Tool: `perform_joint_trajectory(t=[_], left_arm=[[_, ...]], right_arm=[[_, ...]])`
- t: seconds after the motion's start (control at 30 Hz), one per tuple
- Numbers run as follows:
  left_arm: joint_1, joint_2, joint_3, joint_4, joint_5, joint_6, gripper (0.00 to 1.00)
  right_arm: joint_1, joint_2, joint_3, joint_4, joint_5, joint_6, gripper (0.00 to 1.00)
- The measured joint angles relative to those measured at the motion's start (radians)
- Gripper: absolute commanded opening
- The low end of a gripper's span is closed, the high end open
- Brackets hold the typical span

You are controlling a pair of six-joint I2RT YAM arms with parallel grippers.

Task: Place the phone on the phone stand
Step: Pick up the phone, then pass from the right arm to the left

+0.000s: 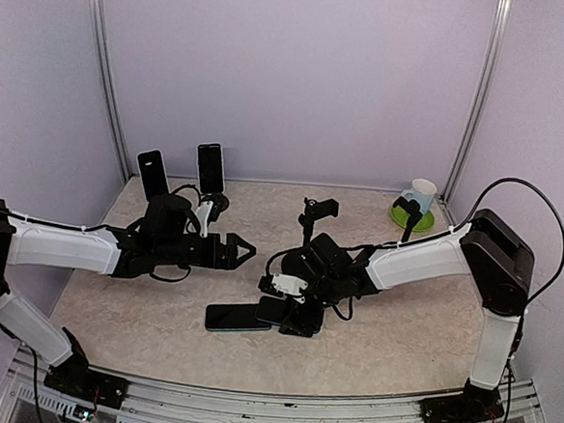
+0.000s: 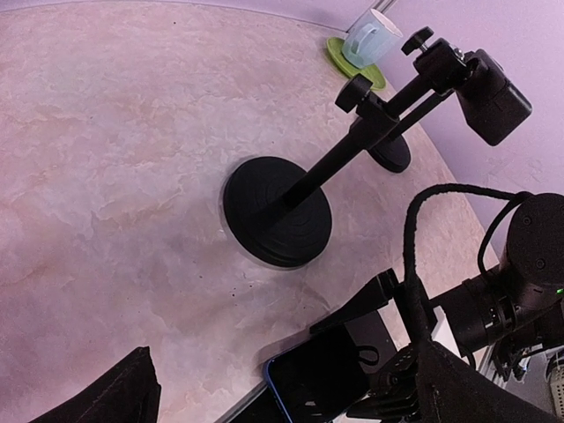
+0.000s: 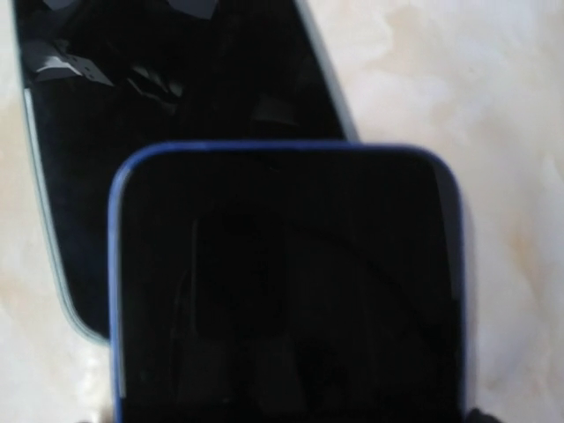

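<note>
Top external view: you find the phone stand (image 1: 317, 217) bare; two other phones are already on stands.
Phone (image 1: 273, 311): flat on the desk (image 1: 400, 326), one end overlapping a second phone (image 1: 236, 318), near the stand.
Look: glossy dark screen, rounded corners, thin blue rim.
Right fingers (image 2: 357, 307): at the phone; you cannot tell whether they grip it.
Left fingers (image 1: 244, 241): spread apart, empty.
Remaining: grasp if not yet made, lift, seat on the stand.

phone (image 3: 286, 291): black screen, blue rim. second phone (image 3: 176, 106) at its 11 o'clock: black, pale grey-green edge. phone stand (image 2: 276, 211) black. table (image 1: 398, 346) cream, marbled. coaster (image 2: 339, 53) green.
</note>
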Motion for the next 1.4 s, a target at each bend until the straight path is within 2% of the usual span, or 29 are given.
perform_joint_trajectory(t=[0.07,0.23,0.3,0.5,0.7,0.93,1.3,1.4], left_arm=[[0.000,0.000,0.000,0.000,0.004,-0.002,0.99],[0.002,0.000,0.000,0.000,0.011,-0.003,0.99],[0.004,0.000,0.000,0.000,0.013,-0.003,0.99],[0.006,-0.001,0.000,0.000,0.014,-0.005,0.99],[0.006,-0.001,0.000,-0.002,0.018,-0.015,0.99],[0.006,-0.001,0.000,-0.001,0.056,-0.020,0.99],[-0.019,0.006,0.003,0.050,0.252,-0.013,0.99],[-0.044,0.031,0.021,0.056,0.295,-0.011,0.94]], right_arm=[[0.000,0.007,0.009,-0.001,-0.009,-0.006,0.86],[-0.001,0.020,0.024,0.000,-0.026,-0.019,0.69],[-0.006,0.022,0.027,0.001,-0.029,-0.021,0.58],[-0.006,0.023,0.027,0.003,-0.032,-0.023,0.44],[-0.006,-0.006,-0.013,0.033,-0.019,-0.016,0.41],[0.027,-0.171,-0.129,0.109,0.080,-0.003,0.40],[0.139,-0.300,-0.208,0.261,0.313,-0.002,0.38],[0.158,-0.318,-0.229,0.290,0.385,-0.007,0.40]])
